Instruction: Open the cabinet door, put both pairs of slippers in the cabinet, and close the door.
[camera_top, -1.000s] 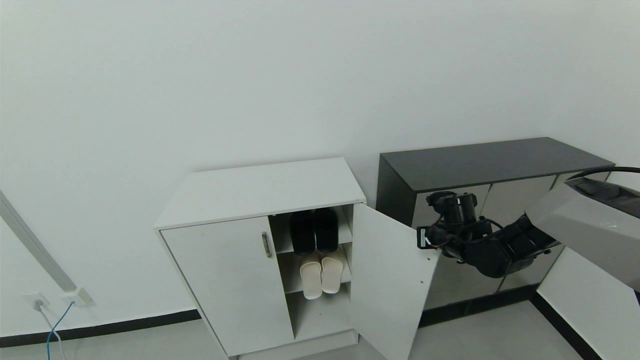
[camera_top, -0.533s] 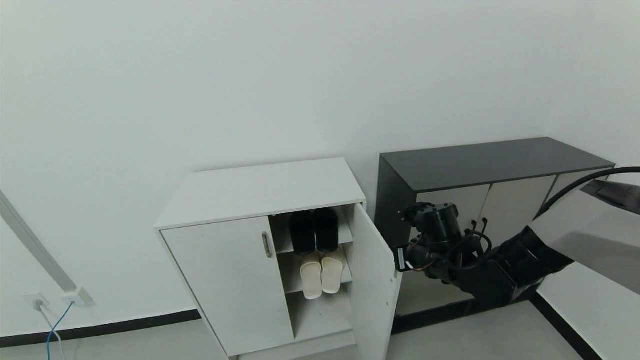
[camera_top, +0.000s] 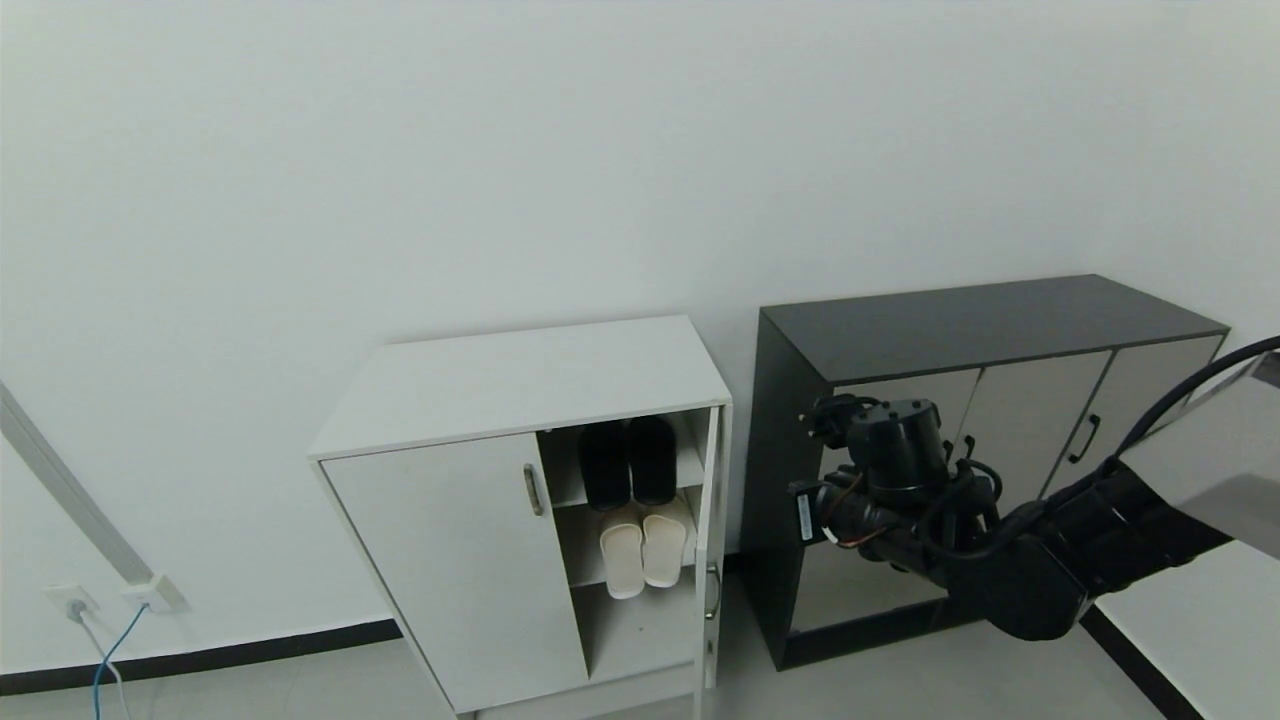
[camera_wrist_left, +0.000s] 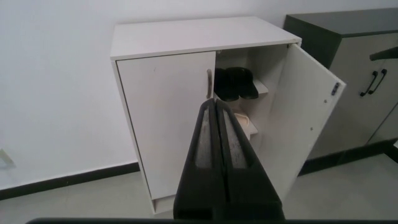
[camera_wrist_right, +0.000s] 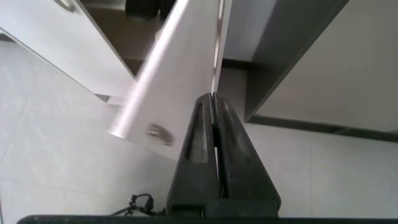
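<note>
The white cabinet (camera_top: 520, 385) has its left door shut and its right door (camera_top: 708, 540) standing out toward me, seen edge-on. Black slippers (camera_top: 628, 460) sit on the upper shelf and white slippers (camera_top: 643, 545) on the shelf below. My right gripper (camera_wrist_right: 214, 98) is shut on nothing, its tips clear of the outer face of the right door (camera_wrist_right: 168, 81); the arm (camera_top: 900, 500) hangs just right of the door. My left gripper (camera_wrist_left: 216, 106) is shut and empty, held back from the cabinet (camera_wrist_left: 186, 37), facing the open door (camera_wrist_left: 308, 106).
A dark cabinet (camera_top: 980, 330) with grey doors stands right of the white one, close behind my right arm. A wall socket with a blue cable (camera_top: 75, 603) is low on the left. Grey floor tiles (camera_top: 900, 680) lie in front.
The right door has swung from wide open to pointing straight out at me. My right arm has moved left along with it.
</note>
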